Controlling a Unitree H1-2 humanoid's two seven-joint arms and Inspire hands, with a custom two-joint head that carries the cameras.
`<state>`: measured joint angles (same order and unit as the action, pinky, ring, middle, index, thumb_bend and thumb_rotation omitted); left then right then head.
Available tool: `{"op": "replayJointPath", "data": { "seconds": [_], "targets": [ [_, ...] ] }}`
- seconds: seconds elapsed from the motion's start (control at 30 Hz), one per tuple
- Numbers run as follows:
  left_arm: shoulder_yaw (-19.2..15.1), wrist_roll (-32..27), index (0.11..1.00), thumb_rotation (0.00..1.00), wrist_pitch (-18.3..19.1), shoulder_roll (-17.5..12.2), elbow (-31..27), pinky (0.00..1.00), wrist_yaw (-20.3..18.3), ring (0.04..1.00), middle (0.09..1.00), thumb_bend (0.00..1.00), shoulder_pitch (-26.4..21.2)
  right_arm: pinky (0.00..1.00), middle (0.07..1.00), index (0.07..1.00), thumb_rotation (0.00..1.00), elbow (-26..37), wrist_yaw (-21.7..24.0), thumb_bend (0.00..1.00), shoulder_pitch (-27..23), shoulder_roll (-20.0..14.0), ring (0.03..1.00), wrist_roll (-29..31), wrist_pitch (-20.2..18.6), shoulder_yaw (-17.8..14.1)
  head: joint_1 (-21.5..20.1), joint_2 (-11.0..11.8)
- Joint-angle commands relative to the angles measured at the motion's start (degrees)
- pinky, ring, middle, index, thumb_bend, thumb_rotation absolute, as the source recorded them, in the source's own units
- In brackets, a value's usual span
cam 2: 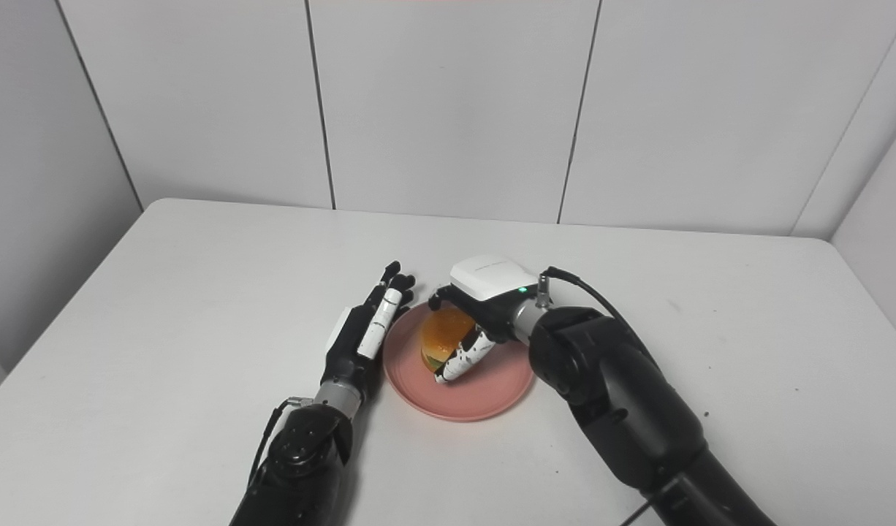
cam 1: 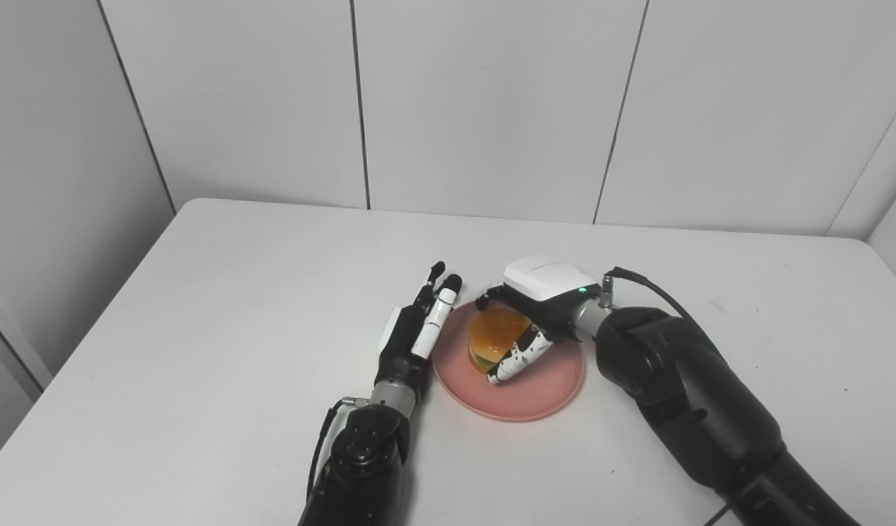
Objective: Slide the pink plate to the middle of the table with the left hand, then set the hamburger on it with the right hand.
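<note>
The pink plate (cam 1: 536, 394) lies near the middle of the white table (cam 1: 236, 292). The hamburger (cam 1: 494, 337), with an orange bun, stands on the plate's left part. My right hand (cam 1: 539, 307) is over the plate with its fingers curled around the hamburger and still holds it. My left hand (cam 1: 417, 332) lies flat and open against the plate's left rim, fingers straight and pointing away from me. The same scene shows in the right eye view, with the plate (cam 2: 484, 394) and the hamburger (cam 2: 442, 340).
Grey wall panels (cam 1: 484, 102) stand behind the table's far edge. The table's left edge drops off near the left wall. No other objects are on the table.
</note>
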<state>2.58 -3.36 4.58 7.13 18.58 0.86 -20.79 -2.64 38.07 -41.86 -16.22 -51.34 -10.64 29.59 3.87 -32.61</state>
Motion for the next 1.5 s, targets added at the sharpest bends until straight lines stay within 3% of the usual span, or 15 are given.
{"op": "replayJointPath", "data": {
  "seconds": [0.0, 0.1, 0.37, 0.63, 0.83, 0.97, 1.1, 1.17, 1.23, 1.47],
  "targets": [
    [0.45, -0.04, 0.957, 0.83, 2.02, 0.17, 1.15, 0.93, -1.06, 0.956, 0.938, 0.76, -0.35, 0.82, 0.843, 0.748, 0.46, 3.47, 0.10, 1.00, -1.90, -0.58, 0.872, 1.58, -1.57, -2.48, 0.00, -0.09],
    [0.53, 0.27, 0.953, 0.83, 2.20, -0.07, 0.88, 0.95, -1.06, 0.960, 0.935, 0.76, -0.34, 0.80, 0.829, 0.732, 0.45, 5.28, -0.86, 1.00, -0.75, -0.71, 0.855, 3.77, -0.91, -4.81, -0.04, -0.10],
    [0.27, -0.25, 0.942, 0.83, 2.30, -0.20, 0.77, 0.92, -1.33, 0.938, 0.940, 0.73, -0.38, 0.60, 0.736, 0.695, 0.45, 8.68, -7.89, 1.00, 3.62, -0.97, 0.707, 12.86, 3.11, -12.70, -0.34, -0.04],
    [-0.89, -1.04, 0.952, 0.83, 1.42, -0.39, -0.22, 0.91, -1.17, 0.957, 0.948, 0.75, -0.55, 0.60, 0.729, 0.731, 0.46, 4.10, -18.04, 0.86, 8.17, 1.18, 0.689, 21.91, 7.67, -18.49, -0.56, -0.17],
    [-2.08, 0.11, 0.958, 0.85, -1.59, -1.46, -0.55, 0.93, 0.27, 0.954, 0.942, 0.75, -1.63, 0.68, 0.819, 0.813, 0.64, -3.93, -26.65, 0.80, 12.07, 9.48, 0.790, 34.16, 8.69, -25.67, -0.95, -0.26],
    [-3.06, 1.18, 0.955, 0.87, -1.58, -2.79, -0.80, 0.93, 1.43, 0.960, 0.947, 0.76, -3.04, 0.78, 0.844, 0.842, 0.67, -7.81, -31.18, 0.79, 13.63, 16.80, 0.836, 45.35, 6.08, -33.29, -1.13, -0.36],
    [-3.73, 2.35, 0.949, 0.86, -2.98, -3.86, -0.26, 0.96, 2.43, 0.949, 0.933, 0.77, -3.81, 0.87, 0.897, 0.893, 0.72, -12.54, -35.60, 0.78, 14.15, 23.59, 0.893, 57.95, 7.47, -41.76, -1.55, -0.44],
    [-3.76, 2.52, 0.944, 0.84, -3.09, -3.94, -0.13, 0.98, 2.48, 0.947, 0.932, 0.79, -3.79, 0.94, 0.939, 0.965, 0.78, -15.15, -36.07, 0.77, 14.42, 24.71, 0.937, 60.21, 10.44, -43.06, -1.56, -0.46],
    [-3.68, 2.53, 0.942, 0.83, -2.97, -3.95, -0.12, 0.99, 2.58, 0.949, 0.934, 0.79, -3.70, 0.99, 0.964, 0.993, 0.78, -17.15, -36.56, 0.77, 14.76, 25.25, 0.968, 61.48, 13.03, -43.35, -1.56, -0.46],
    [-3.79, 2.30, 0.945, 0.82, -3.14, -3.72, 0.40, 1.00, 2.95, 0.967, 0.946, 0.80, -3.47, 1.00, 0.974, 1.000, 0.83, -19.26, -40.50, 0.73, 16.11, 25.32, 0.994, 59.50, 17.13, -41.23, -1.90, -0.43]
  ]
}}
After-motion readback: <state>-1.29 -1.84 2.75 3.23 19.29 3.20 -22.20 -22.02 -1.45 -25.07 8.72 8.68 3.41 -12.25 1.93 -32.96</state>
